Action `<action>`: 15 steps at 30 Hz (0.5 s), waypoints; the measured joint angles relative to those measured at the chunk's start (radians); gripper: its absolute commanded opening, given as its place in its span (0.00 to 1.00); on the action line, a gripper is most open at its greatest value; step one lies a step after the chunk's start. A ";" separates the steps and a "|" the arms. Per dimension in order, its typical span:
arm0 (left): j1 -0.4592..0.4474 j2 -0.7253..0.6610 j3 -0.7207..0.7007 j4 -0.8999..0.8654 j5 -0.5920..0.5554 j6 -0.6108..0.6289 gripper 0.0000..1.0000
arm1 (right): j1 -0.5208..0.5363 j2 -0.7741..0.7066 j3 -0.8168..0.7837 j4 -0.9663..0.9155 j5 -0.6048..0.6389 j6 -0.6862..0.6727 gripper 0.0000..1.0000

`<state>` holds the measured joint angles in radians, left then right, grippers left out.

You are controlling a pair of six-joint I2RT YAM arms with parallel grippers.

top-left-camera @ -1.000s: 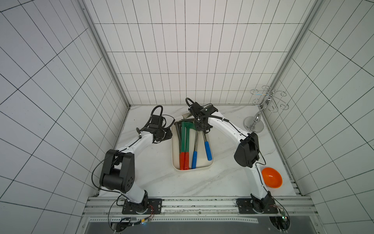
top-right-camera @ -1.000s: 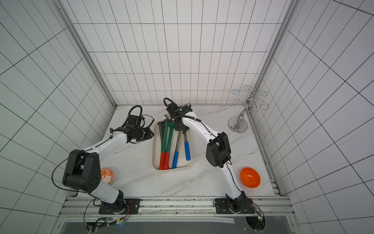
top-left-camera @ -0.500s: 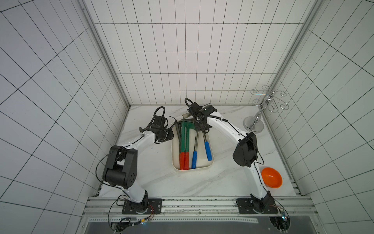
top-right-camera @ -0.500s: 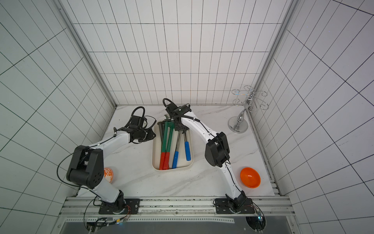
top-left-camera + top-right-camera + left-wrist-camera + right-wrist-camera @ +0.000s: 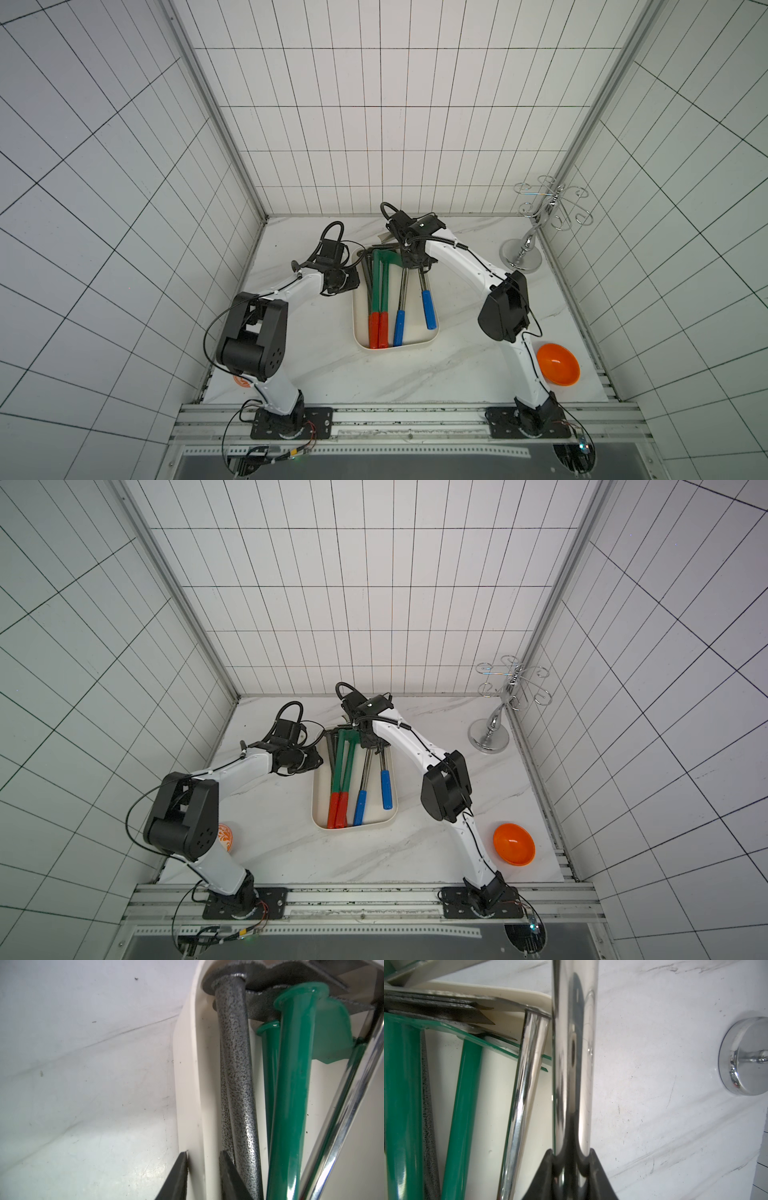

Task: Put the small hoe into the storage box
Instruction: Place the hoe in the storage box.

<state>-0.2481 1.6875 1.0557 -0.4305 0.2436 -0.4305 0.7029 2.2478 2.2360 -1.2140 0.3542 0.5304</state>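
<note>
Blue-handled hoes point(image 5: 400, 328) point(image 5: 429, 309) — two; storage box point(image 5: 415, 334) — one.

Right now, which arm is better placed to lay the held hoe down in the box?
Right. The right tool is shut on the hoe's shiny shaft, with its blue handle over the box. The left tool only grips the box's side wall and holds no hoe.

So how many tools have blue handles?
2. One blue handle lies in the storage box beside the red handles; the other, just beyond it, belongs to the chrome hoe held by the right gripper. None seems hidden.
</note>
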 measured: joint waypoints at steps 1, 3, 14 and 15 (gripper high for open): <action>0.000 0.000 0.000 0.000 0.000 0.000 0.29 | 0.002 0.000 0.000 0.000 0.002 0.002 0.00; 0.000 0.000 0.000 0.000 -0.001 0.000 0.28 | 0.004 0.000 0.000 0.000 0.005 0.005 0.00; 0.000 0.000 0.001 0.000 -0.004 0.000 0.27 | 0.018 -0.001 0.000 0.001 0.030 0.015 0.00; 0.000 0.001 0.001 0.000 -0.004 0.000 0.27 | 0.020 -0.001 0.000 0.002 0.031 0.018 0.00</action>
<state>-0.2478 1.6882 1.0565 -0.4301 0.2394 -0.4301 0.7231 2.2467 2.2360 -1.2125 0.3855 0.5484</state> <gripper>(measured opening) 0.272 0.239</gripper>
